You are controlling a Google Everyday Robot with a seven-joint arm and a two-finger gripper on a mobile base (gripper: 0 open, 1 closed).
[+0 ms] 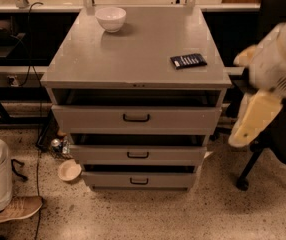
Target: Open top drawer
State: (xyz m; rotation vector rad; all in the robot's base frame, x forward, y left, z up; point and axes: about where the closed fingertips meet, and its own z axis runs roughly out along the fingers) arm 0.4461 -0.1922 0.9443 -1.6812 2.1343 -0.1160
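Nearest, down on the floor off the front left corner of the bench: a tan shoe and, closer to the bench foot, a small pale dish.

Then up the bench front, lowest to highest: bottom drawer, middle drawer, and directly under the front edge the top drawer, tallest and widest of the three, with a dark gap above its panel. Looks at most barely ajar; not yet pulled out.

Off the front right corner, beside the right edge and well apart from the panel: the gripper, about level with the top drawer's front. Fully open; appears to hold nothing.

Up on the bench, near the right edge, a dark flat remote; far back toward the rear left corner, a white bowl.

Judged by the look: grey sheet metal, stiff, no give, probably heavy on its runners and apt to stick at first, then to roll freely. Smooth painted panel, nothing to grip there. Best taken at the black bar handle, midway along the front edge, hooked or pinched at its centre. Pull straight out, square to the front edge; off-centre or slanted, likely to bind. Slim bar, little room behind, easy to slip off.
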